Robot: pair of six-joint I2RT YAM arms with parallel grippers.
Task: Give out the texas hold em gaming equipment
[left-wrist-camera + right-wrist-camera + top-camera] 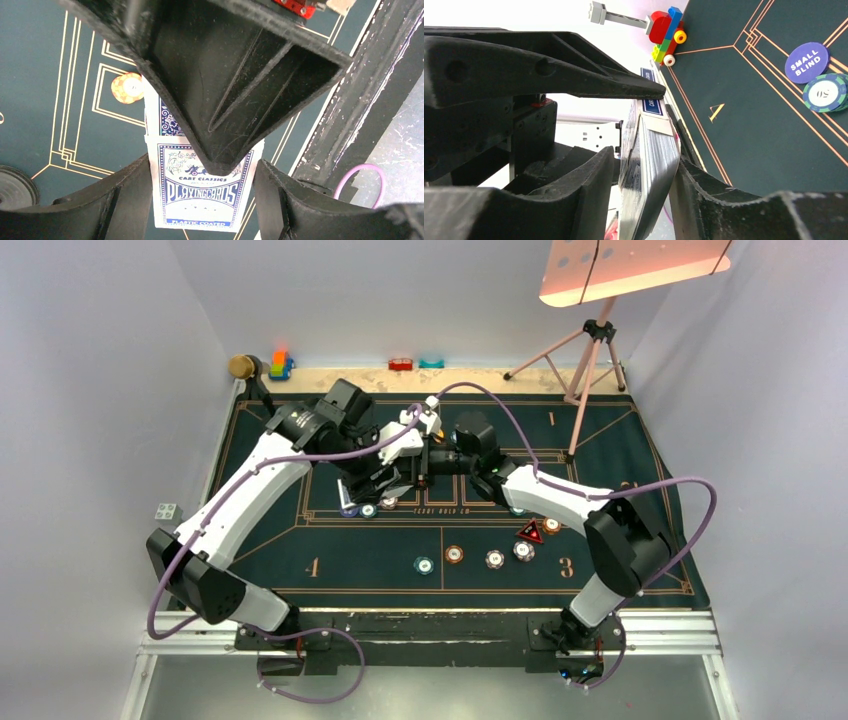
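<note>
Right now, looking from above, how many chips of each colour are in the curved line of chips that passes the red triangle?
Orange chips: 2
White-brown chips: 2
Teal chip: 1
Total: 5

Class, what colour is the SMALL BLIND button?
The button is purple-blue with white lettering; the right wrist view shows it best.

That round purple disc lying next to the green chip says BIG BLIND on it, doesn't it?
Not quite. The purple disc next to the green chip says SMALL BLIND, not BIG BLIND; the right wrist view shows the lettering clearly.
</note>
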